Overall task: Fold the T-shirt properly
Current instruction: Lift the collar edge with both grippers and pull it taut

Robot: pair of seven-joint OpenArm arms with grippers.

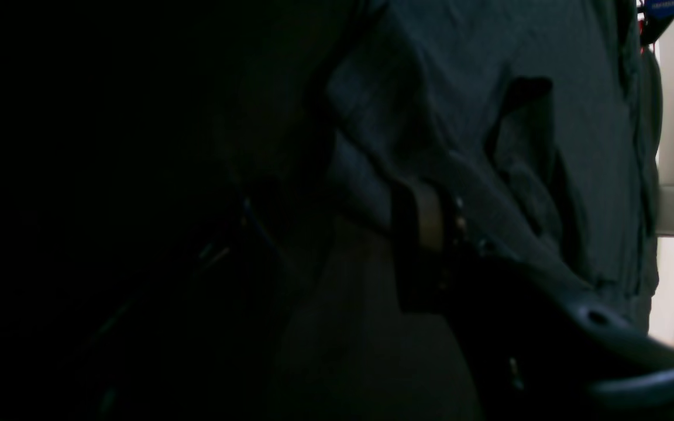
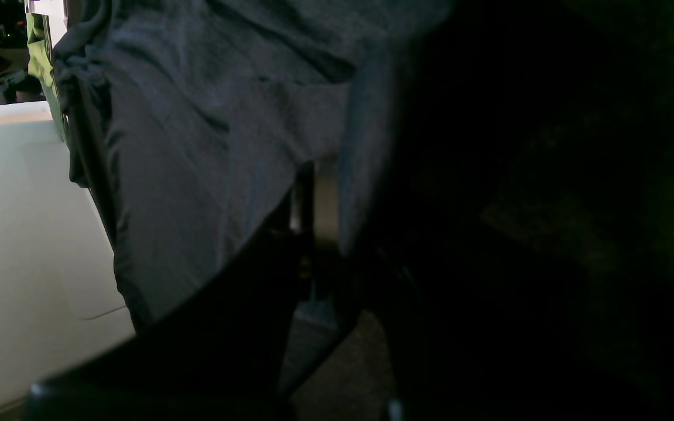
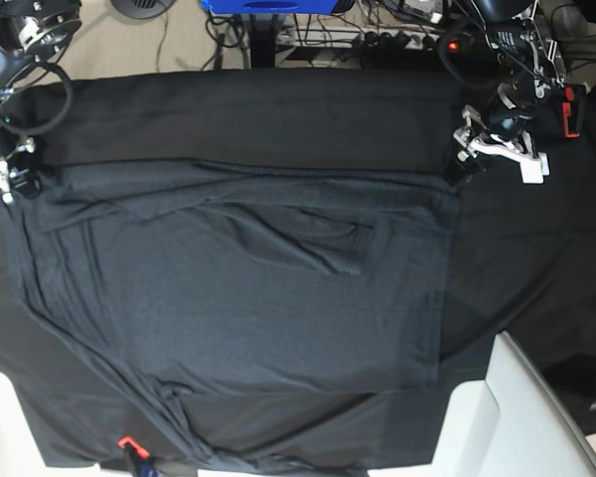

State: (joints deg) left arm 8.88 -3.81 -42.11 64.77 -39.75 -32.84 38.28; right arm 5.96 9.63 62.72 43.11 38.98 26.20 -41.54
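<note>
The dark blue-grey T-shirt [image 3: 248, 298] lies spread over most of the table, with a loose fold across its upper middle. My right gripper [image 3: 15, 177] sits at the shirt's far left corner. In the right wrist view it [image 2: 313, 187] is shut on the T-shirt [image 2: 196, 117], whose cloth hangs around the fingers. My left gripper [image 3: 457, 169] is at the far right corner. In the left wrist view the T-shirt [image 1: 489, 88] lies beyond this gripper's fingertips. Its jaws are part open and do not pinch the cloth.
A black tablecloth [image 3: 258, 109] covers the table beneath the shirt. A white panel [image 3: 517, 397] juts in at the near right corner, and a small orange object [image 3: 127, 442] lies at the near left edge. Cables and gear [image 3: 397, 35] crowd the floor beyond the far edge.
</note>
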